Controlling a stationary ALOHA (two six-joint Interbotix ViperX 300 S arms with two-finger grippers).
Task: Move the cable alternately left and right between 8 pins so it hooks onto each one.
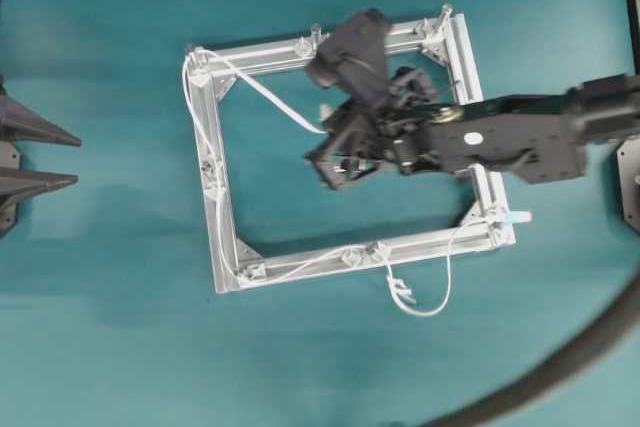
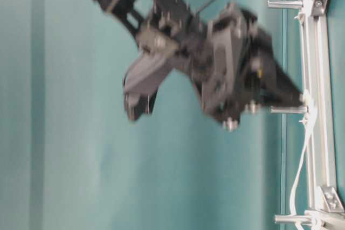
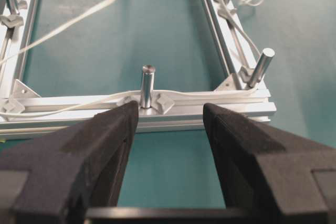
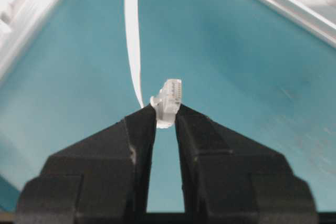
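Colour-wise it's pretty simple — the table (image 1: pixel 100 327) is a flat teal all over, no pattern. The frame (image 1: pixel 225 247) is bare silver aluminium, and the pins (image 3: pixel 147 85) are the same shiny silver. The cable (image 1: pixel 270 97) is plain white, with a translucent whitish connector (image 4: pixel 169 100) and a pale blue tip (image 1: pixel 520 217) at the other end. Both the right gripper (image 4: pixel 166 121) and the left gripper (image 3: pixel 170 111) are matte black — same for the thick hose (image 1: pixel 570 357).
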